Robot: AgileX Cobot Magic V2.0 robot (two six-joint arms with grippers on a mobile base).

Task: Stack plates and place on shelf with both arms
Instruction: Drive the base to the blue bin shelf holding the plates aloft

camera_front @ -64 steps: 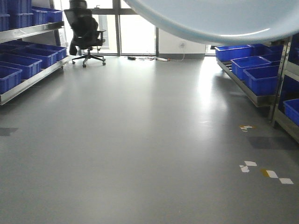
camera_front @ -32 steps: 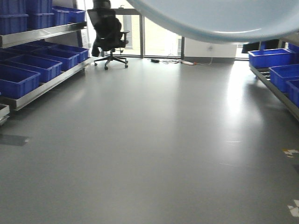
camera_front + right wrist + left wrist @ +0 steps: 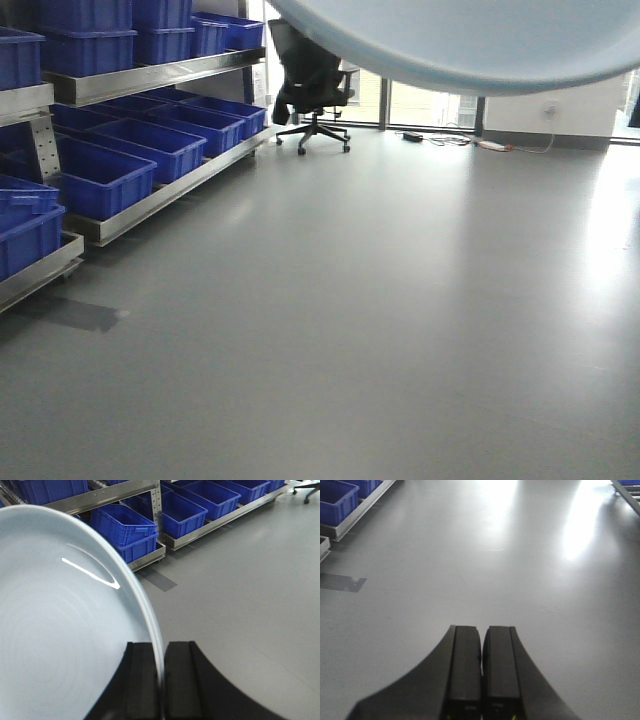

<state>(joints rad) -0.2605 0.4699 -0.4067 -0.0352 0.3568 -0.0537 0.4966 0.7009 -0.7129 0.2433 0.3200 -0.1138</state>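
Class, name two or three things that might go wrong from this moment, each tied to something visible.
The right claw pinches the plate only at its rim, so the glossy plate may slip or tilt.
The left claw is shut on nothing, giving no support.
The plate could clip the rack.

No writing, label, brand or number is legible in any view.

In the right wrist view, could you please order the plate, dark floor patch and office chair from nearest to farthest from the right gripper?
1. plate, clamped in the right gripper, to its left.
2. dark floor patch, ahead, beside the rack.
3. office chair, far upper right.
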